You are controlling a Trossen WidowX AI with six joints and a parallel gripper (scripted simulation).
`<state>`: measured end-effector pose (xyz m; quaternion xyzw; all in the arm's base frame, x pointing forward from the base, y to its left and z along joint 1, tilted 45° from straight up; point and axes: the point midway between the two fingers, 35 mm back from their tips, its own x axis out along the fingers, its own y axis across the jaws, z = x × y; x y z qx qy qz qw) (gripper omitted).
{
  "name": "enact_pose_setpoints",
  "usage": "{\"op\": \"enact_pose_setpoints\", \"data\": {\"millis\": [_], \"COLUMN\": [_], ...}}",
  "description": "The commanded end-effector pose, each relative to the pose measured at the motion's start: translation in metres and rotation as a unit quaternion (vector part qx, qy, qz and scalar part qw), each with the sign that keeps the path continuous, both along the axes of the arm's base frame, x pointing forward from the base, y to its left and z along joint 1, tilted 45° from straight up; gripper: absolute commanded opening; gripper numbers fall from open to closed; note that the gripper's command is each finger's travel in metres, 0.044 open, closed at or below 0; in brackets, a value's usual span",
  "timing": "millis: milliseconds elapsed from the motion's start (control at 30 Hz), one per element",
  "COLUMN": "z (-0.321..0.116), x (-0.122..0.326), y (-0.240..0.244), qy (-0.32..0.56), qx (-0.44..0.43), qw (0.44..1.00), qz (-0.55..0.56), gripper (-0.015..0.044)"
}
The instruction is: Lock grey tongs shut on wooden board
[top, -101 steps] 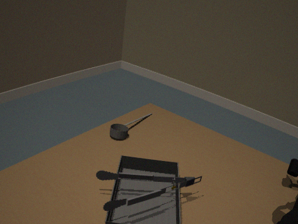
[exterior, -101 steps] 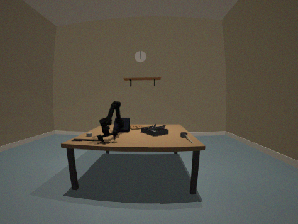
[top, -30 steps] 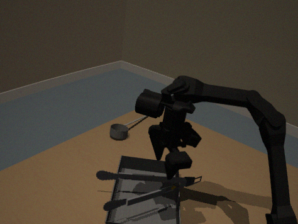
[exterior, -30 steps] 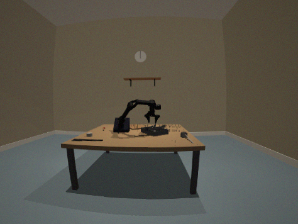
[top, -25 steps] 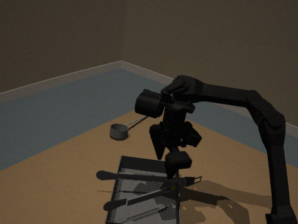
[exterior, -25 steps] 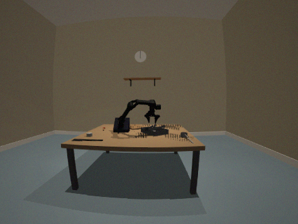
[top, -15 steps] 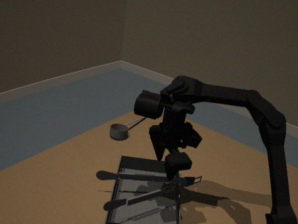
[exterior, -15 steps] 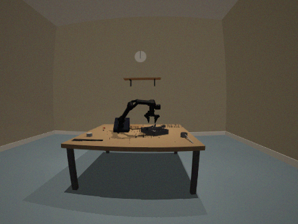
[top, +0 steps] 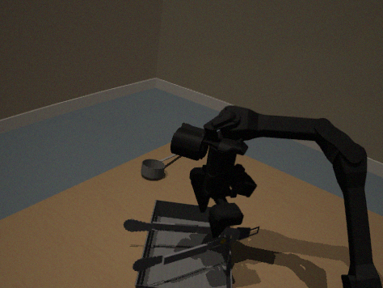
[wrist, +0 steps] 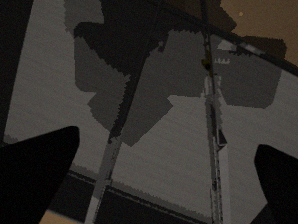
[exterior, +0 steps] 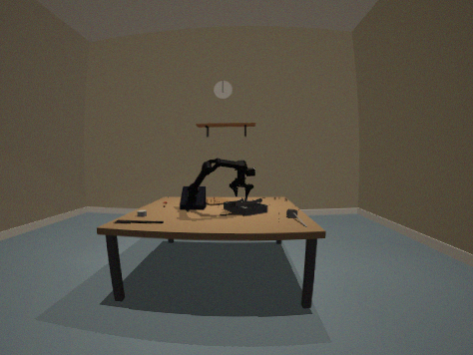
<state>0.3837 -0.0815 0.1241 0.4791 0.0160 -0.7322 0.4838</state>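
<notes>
Top view: gap between arms of tongs (top: 194,249) (wrist: 212,150) passable from above; wall of tin (top: 182,210) (exterior: 246,209) (wrist: 130,207) blocks at 12 o'clock, tong tips jut over rim at 9, saucepan (top: 153,171) (exterior: 291,213) obstructs surface (top: 93,235) (exterior: 200,228) beyond tin toward 11.
</notes>
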Motion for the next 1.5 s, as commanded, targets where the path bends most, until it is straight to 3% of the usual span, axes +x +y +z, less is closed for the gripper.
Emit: {"op": "enact_pose_setpoints", "data": {"millis": [0, 1467], "z": [-0.007, -0.056], "x": [-0.001, -0.010], "y": [-0.007, -0.057], "qy": [0.003, 0.003], "qx": [-0.002, -0.005], "qw": [1.000, 1.000], "qz": [0.000, 0.000], "gripper": [0.0440, 0.0440]}}
